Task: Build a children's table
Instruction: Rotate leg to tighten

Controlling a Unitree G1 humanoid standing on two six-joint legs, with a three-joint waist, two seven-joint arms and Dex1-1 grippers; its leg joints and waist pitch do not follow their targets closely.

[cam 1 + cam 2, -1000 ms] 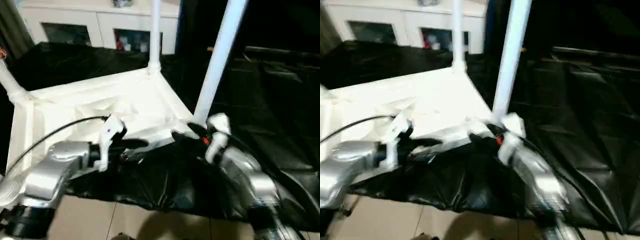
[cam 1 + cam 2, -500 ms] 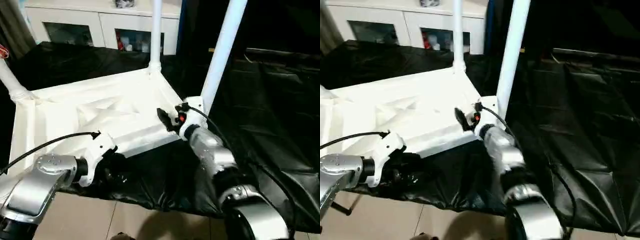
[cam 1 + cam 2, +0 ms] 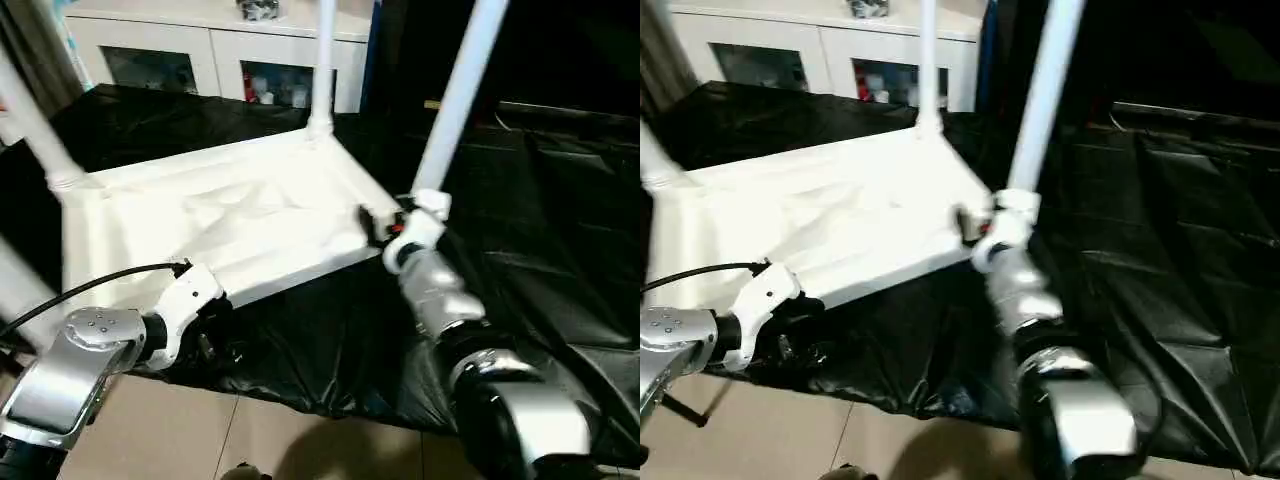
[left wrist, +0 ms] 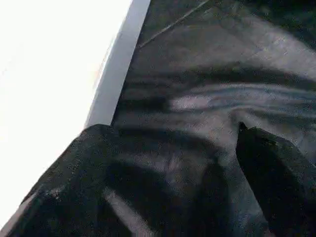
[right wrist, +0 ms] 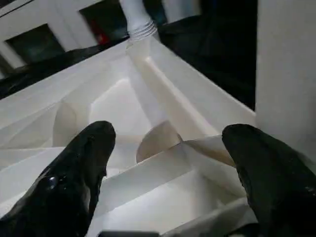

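The children's table (image 3: 230, 215) lies upside down on the black-sheeted table, its ribbed underside up. White legs stand in its corner sockets: one at the near right (image 3: 455, 110), one at the far corner (image 3: 322, 70), one at the left (image 3: 35, 120). My right gripper (image 3: 383, 226) is at the near right corner, beside that leg's base. In the right wrist view its black fingers (image 5: 74, 173) stand open astride the corner's ribs, gripping nothing. My left gripper (image 3: 218, 338) hangs below the top's front edge, over the draped sheet. One finger (image 4: 276, 182) shows far to one side, nothing held.
A white cabinet with glass doors (image 3: 200, 55) stands behind. The black sheet (image 3: 545, 210) spreads wide to the right and drapes over the front edge. Tiled floor (image 3: 200, 430) lies below. A black cable (image 3: 100, 285) arcs from my left forearm.
My left gripper drew back and down from the top's front edge and opened. My right gripper moved forward to the near right corner by the leg. The camera also shifted.
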